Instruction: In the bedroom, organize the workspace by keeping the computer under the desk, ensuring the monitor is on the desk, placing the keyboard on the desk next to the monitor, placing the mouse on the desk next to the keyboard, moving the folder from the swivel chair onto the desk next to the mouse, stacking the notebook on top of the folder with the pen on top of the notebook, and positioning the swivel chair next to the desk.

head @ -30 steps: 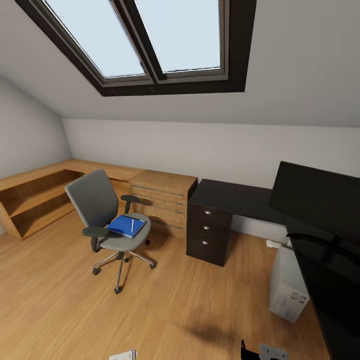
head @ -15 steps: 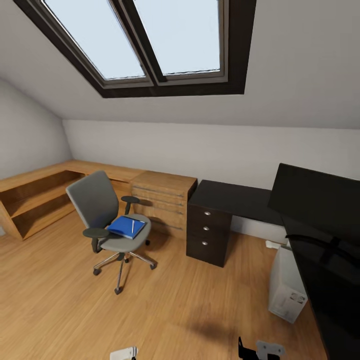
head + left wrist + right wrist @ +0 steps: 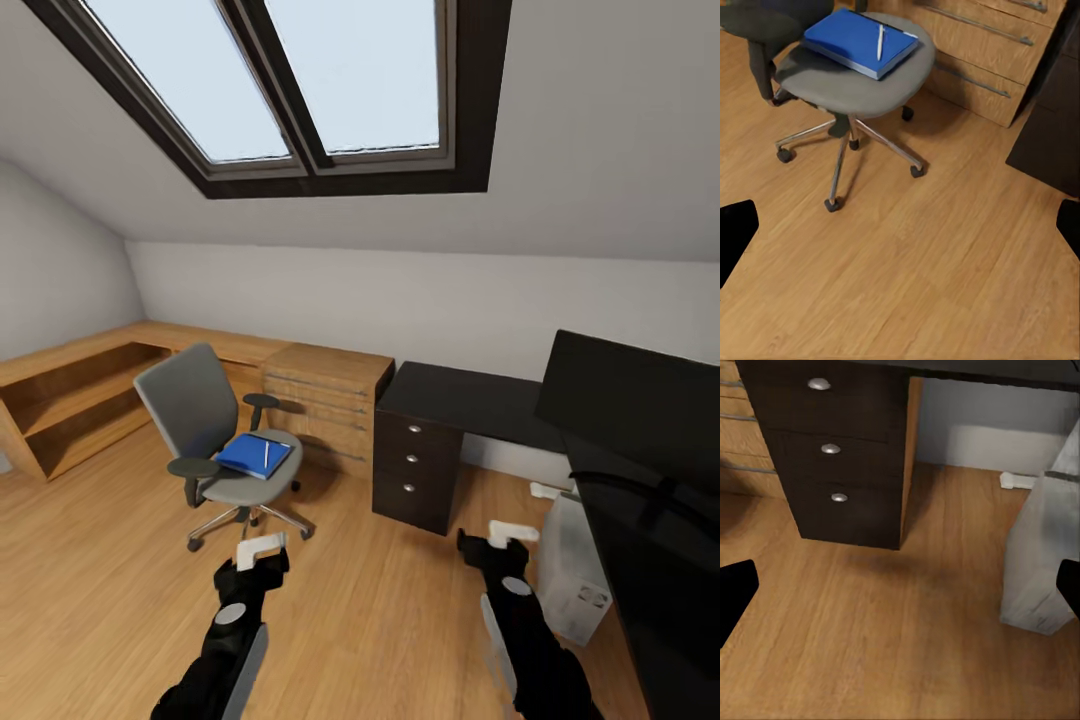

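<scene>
The grey swivel chair [image 3: 200, 415] stands on the wooden floor left of centre, with the blue folder [image 3: 253, 454] on its seat and the pale pen [image 3: 266, 455] lying on the folder. The left wrist view looks down on the folder [image 3: 860, 41], the pen [image 3: 880, 41] and the chair [image 3: 855, 82]. My left gripper [image 3: 262, 548] hangs open over the floor in front of the chair. My right gripper [image 3: 498, 537] is open near the black desk [image 3: 470, 395] and its drawers [image 3: 832, 450]. The monitor [image 3: 640, 395] stands on the desk, with the computer [image 3: 573, 565] below it. The keyboard, mouse and notebook are out of view.
A light wooden drawer chest [image 3: 325, 395] stands between the chair and the desk's drawer unit [image 3: 415, 465]. A low wooden shelf [image 3: 70, 400] runs along the left wall. A sloped ceiling with a skylight [image 3: 300, 80] hangs overhead. Wooden floor [image 3: 380, 600] lies ahead.
Both arms have risen from the picture's lower edge into the head view, with the grippers now held out over the floor. The camera has shifted slightly.
</scene>
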{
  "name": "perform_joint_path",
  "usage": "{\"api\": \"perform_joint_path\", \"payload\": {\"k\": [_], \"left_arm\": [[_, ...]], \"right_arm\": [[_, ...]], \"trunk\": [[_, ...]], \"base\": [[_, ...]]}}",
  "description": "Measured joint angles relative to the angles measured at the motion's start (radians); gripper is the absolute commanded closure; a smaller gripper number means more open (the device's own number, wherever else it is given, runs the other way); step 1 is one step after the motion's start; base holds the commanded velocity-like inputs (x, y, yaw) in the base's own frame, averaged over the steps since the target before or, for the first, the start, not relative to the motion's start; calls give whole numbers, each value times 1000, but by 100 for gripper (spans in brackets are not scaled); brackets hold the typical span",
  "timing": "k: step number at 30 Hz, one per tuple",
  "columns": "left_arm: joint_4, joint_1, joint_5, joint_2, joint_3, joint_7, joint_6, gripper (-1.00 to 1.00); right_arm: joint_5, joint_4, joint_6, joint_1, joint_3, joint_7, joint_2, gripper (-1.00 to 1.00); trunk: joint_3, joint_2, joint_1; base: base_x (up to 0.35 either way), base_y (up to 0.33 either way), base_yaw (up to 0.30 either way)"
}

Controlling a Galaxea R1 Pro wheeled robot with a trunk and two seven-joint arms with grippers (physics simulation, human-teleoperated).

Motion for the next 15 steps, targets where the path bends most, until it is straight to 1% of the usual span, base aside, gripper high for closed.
{"api": "perform_joint_path", "payload": {"k": [1, 2, 3, 4, 6, 7, 8, 9, 11, 12, 15], "left_arm": [[-13, 0, 2, -3, 1, 3, 30, -100], [-40, 0, 2, -6, 3, 5, 57, -100], [-110, 0, 2, -12, 4, 10, 128, -100], [-131, 1, 2, -13, 5, 12, 148, -100], [-142, 2, 2, -13, 5, 14, 160, -100], [-148, 4, 2, -10, 6, 14, 168, -100], [-156, 10, 1, 1, 8, 16, 174, -100], [-159, 12, 1, 6, 8, 16, 173, -100], [-161, 14, 2, 9, 8, 17, 170, -100], [-161, 29, 3, 10, 8, 17, 167, -100], [-161, 43, 4, 10, 7, 18, 165, -100]], "right_arm": [[2, -153, 58, 0, 1, 0, 3, -100], [-1, -188, 104, 0, 1, 0, 6, -100], [-13, -279, 214, 2, 1, -1, 12, -100], [-22, -307, 245, 8, 0, -1, 13, -100], [-28, -325, 264, 23, 0, -1, 13, -100], [-32, -339, 275, 43, 0, -2, 12, -100], [-35, -374, 287, 79, 0, -1, 10, -100], [-37, -389, 288, 91, 0, -1, 10, -100], [-38, -397, 288, 98, 0, -1, 10, -100], [-39, -406, 288, 105, 0, 0, 10, -100], [-40, -412, 289, 108, 0, 0, 11, -100]], "trunk": [[3, 7, -4], [6, 14, -8], [10, 21, -12], [13, 28, -15], [19, 42, -23], [22, 49, -27], [25, 56, -31], [28, 63, -35], [35, 77, -42], [38, 84, -46], [47, 106, -57]], "base": [[0, 0, 0], [0, 0, 0], [0, 0, 0], [0, 0, 0], [0, 0, 0], [0, 0, 0], [0, 0, 0], [0, 0, 0], [-10, 0, 0], [-49, 0, 0], [-163, 0, 0]]}}
